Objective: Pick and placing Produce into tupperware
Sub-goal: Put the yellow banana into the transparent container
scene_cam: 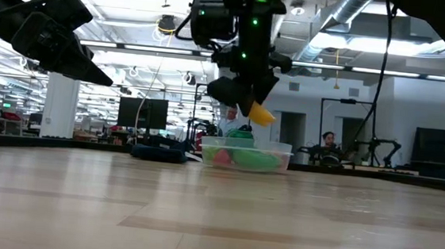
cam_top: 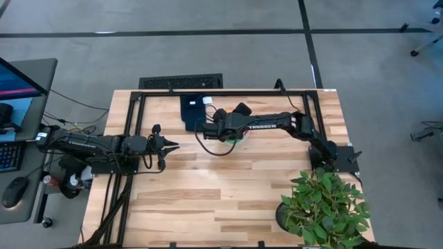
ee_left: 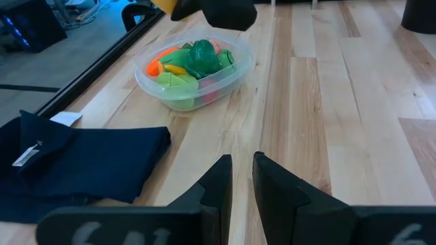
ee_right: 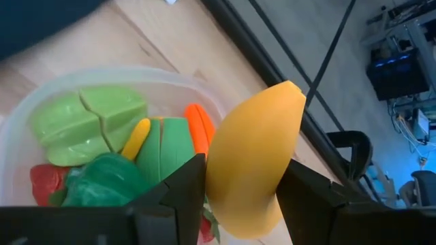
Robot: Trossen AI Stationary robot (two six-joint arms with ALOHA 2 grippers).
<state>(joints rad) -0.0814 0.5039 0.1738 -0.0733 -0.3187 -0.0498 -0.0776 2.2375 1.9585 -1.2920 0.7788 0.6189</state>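
Here, the right gripper (ee_right: 238, 178) clasps a yellow-orange toy fruit (ee_right: 253, 163) above the tupperware (ee_left: 194, 64), upper centre in the left wrist view, already nearly full; release remains. The left gripper (ee_left: 242, 180), clenched empty, waits at centre-left.

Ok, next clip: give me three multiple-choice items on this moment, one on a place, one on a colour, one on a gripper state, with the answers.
1. Where is the right gripper?
A. above the round clear plastic container
B. over the potted plant
C. resting on the dark blue folded cloth

2. What colour is the toy piece it holds?
A. red
B. yellow-orange
C. purple

3. How is the left gripper?
A. shut, holding nothing
B. shut on a carrot
C. wide open

Answers: 1 A, the low view shows it just over the container; 2 B, the right wrist view shows the piece between its fingers; 3 A, the left wrist view shows its fingers close together with nothing between them.
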